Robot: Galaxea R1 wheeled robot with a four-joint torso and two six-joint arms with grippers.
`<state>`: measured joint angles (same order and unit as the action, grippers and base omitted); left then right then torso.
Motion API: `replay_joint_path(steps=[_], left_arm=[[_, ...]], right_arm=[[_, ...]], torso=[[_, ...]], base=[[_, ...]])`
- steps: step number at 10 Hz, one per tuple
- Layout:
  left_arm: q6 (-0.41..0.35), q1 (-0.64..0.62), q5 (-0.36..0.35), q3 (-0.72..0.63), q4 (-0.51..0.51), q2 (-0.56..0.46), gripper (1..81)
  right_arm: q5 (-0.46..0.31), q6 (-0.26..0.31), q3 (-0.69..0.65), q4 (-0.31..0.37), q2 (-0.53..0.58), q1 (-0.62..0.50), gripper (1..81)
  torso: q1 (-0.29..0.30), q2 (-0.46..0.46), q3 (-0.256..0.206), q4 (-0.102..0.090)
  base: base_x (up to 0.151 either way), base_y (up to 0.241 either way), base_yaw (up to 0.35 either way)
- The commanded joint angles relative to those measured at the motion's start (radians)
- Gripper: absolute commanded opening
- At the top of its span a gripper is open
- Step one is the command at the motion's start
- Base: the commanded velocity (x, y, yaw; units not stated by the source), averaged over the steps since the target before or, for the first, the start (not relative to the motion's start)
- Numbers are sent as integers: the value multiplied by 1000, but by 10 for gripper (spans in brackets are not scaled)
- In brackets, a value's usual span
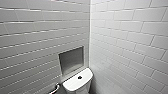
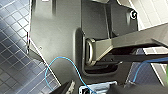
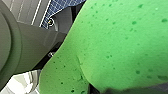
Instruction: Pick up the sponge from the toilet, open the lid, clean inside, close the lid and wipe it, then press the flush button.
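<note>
**Holding the sponge, facing the cistern**

Gripping the sponge (image 3: 120, 42) in the right gripper (image 3: 117, 86), fingers closed on it as far as can be judged: bright green, pitted with small pores, bowed into a curve, lifted off any surface and pressed close up to the right wrist camera. Beyond it, well apart, a patch of dark blue mosaic floor (image 3: 61, 7) and some pale wall tile.

Looking from the head camera down into a corner of white, brick-laid wall tiles (image 1: 125, 37). Low in that corner, in front of the robot, the toilet (image 1: 75, 86), showing its white rectangular cistern top, glossy, with the flush button (image 1: 79, 77) small, round and dark in the middle. On the left wall, just above and behind the cistern, a square grey recessed niche (image 1: 71, 59). To the near left of the cistern, a chrome rail (image 1: 55, 88) curving off the wall.

Hanging over the same blue mosaic floor, the left gripper (image 2: 98, 89), with a thin blue cable (image 2: 62, 60) looping across the robot's dark plate. Open or closed there: impossible to tell.
</note>
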<state>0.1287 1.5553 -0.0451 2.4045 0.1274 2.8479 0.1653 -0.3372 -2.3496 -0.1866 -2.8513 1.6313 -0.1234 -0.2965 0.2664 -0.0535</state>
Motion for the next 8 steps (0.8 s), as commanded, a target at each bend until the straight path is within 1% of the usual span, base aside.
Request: replay_joint_path(steps=[1, 3, 6, 8], left_arm=[[-1, -30, 56, -13, -3, -10, 811], [-1, -30, 56, -13, -3, -10, 811], [-1, -30, 57, -13, -2, -11, 811], [-1, -31, 57, -36, 4, -30, 811]], right_arm=[[-44, 4, 12, -33, 1, -23, 10], [-44, 6, 12, -33, 1, -23, 10], [-44, 4, 12, -28, 5, -24, 10], [-43, 1, 36, -25, 40, -23, 10]], torso=[[0, 0, 0, 0], [-1, 0, 0, 0], [-1, 1, 0, 0], [-1, 0, 0, 0]], base=[[92, 0, 0], [84, 0, 0], [0, 0, 0], [0, 0, 0]])
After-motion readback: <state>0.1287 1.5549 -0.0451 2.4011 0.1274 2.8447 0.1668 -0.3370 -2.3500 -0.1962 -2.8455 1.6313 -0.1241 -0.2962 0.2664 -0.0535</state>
